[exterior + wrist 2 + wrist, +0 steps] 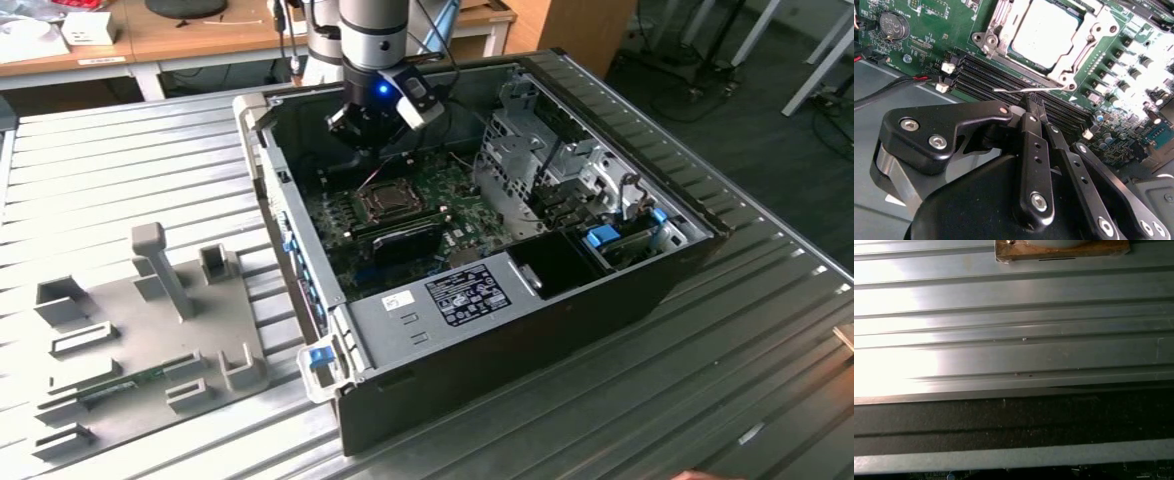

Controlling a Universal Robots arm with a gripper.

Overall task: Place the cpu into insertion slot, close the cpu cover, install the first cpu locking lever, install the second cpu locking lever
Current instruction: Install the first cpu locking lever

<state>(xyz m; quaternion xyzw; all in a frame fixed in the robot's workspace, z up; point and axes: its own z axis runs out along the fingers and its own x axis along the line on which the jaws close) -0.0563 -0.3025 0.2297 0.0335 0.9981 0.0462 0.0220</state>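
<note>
Cpu point(1046, 35) seated, cpu cover point(1004, 25) down: press the locking lever point(1024, 90) squarely with your gripper point(1033, 103), its fingers point(1034, 150) closed together on nothing, so the wire cannot slip sideways.

Your UR arm point(370, 25) hangs near-vertical, wrist point(378, 92) pointing down, blue light lit on it. Gripper point(363, 135) sits directly below the wrist, aimed downward. In the second wrist view you see both black fingers point(1035, 145) drawn together, tips meeting w/ no gap btwn them.
</note>
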